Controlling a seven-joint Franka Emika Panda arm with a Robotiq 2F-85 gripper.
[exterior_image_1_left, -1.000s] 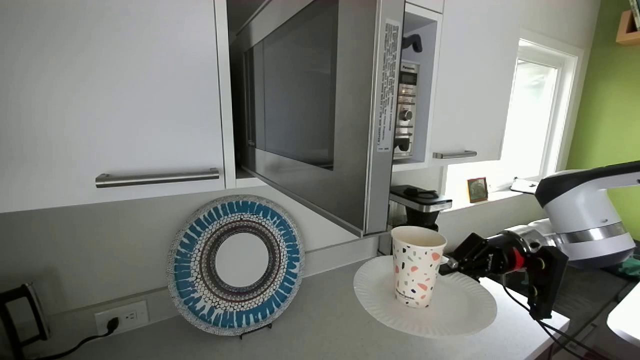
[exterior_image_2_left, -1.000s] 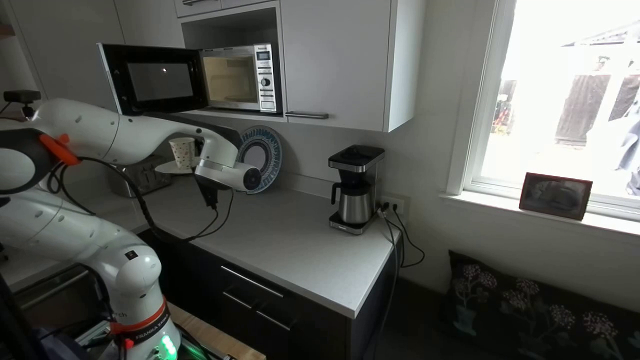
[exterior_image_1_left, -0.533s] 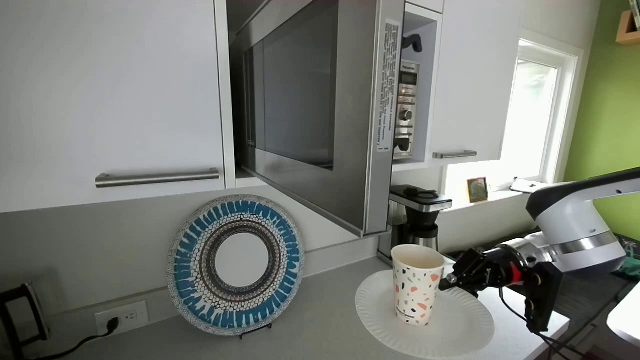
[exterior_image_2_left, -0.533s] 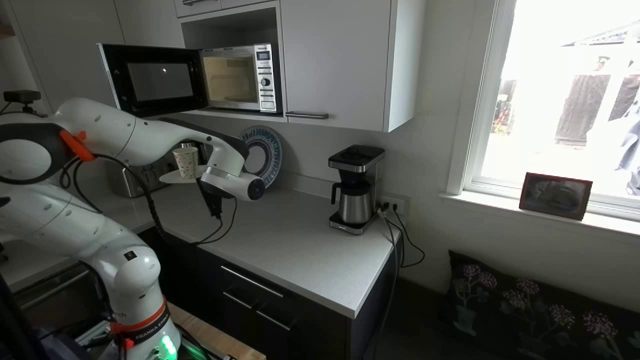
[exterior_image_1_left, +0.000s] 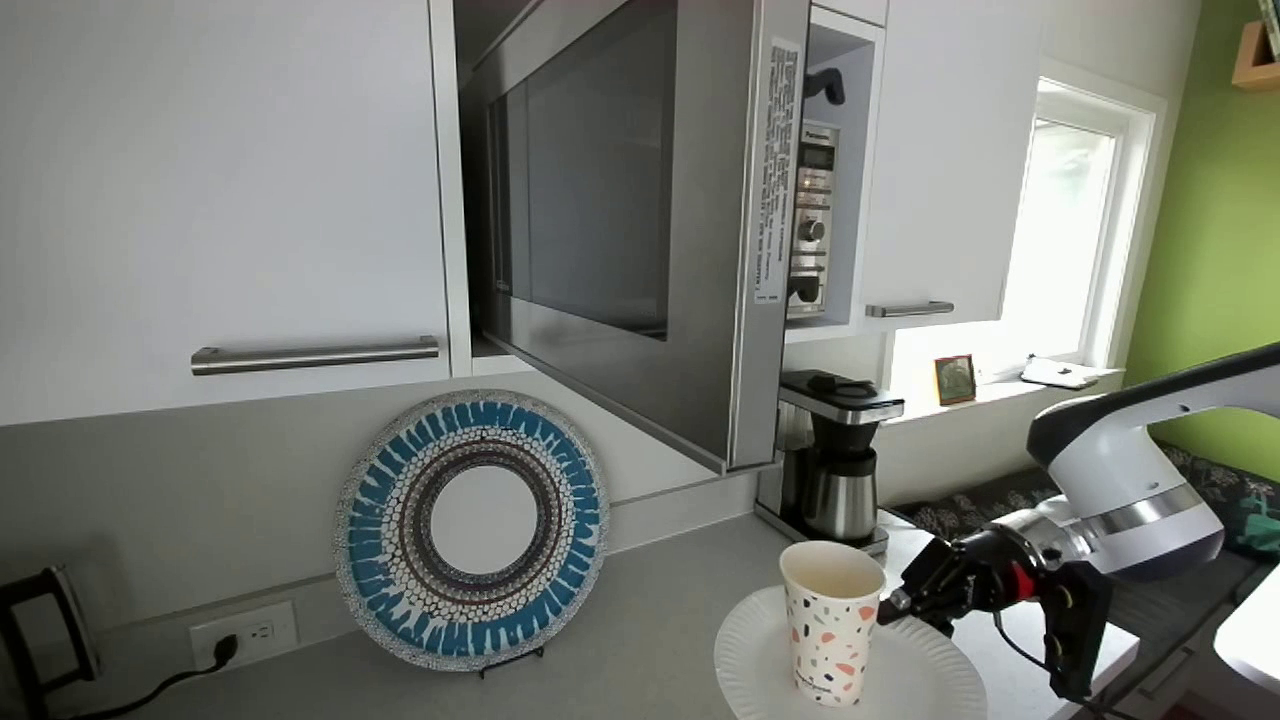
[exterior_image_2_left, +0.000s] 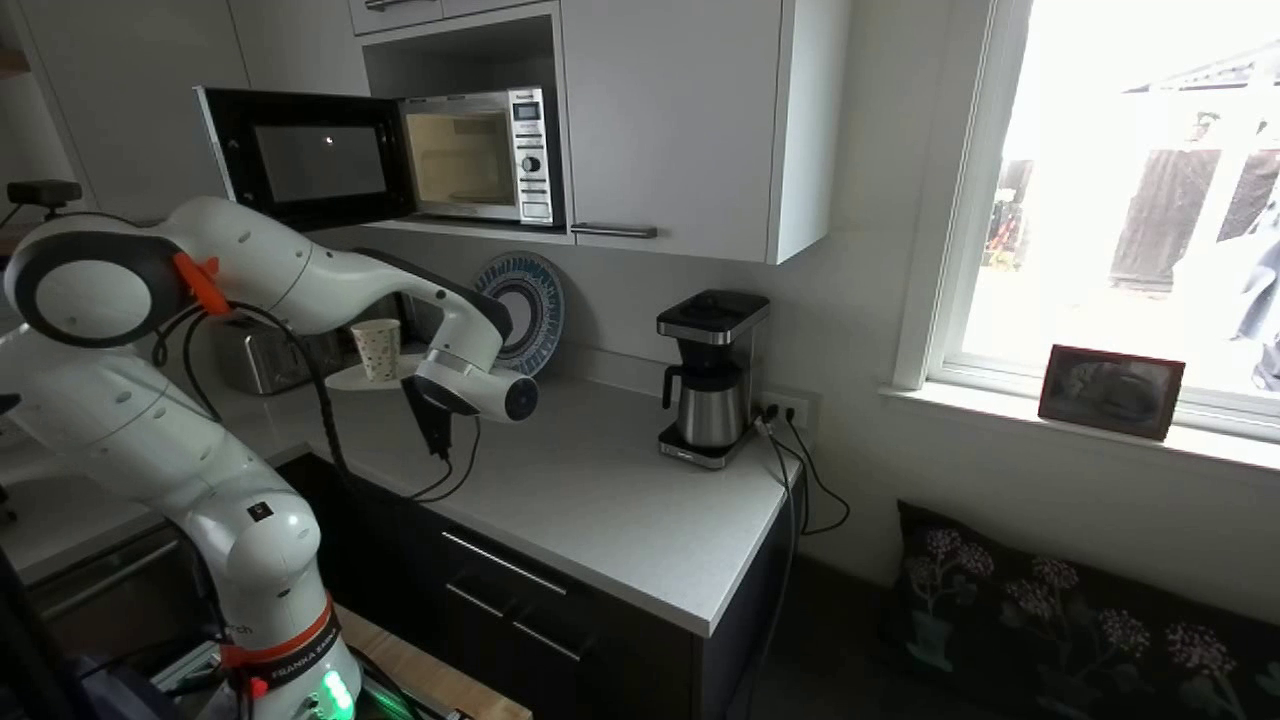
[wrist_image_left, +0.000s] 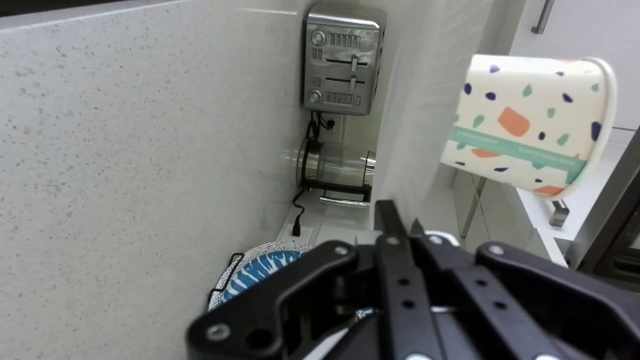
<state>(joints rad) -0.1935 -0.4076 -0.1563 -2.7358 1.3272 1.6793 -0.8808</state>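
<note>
Jaws pinched nearly together on rim of plate (exterior_image_1_left: 930, 670), nothing else held. Cup (exterior_image_1_left: 828, 630) upright on plate; bench (wrist_image_left: 150, 165) below plate, apart from it. Thin plate, gripped at one edge, could sag under cup; tilt or jerk might slide or topple cup.

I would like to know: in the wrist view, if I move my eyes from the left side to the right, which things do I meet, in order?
Countertop, blue-patterned disc, toaster, white paper plate, patterned cup.
</note>
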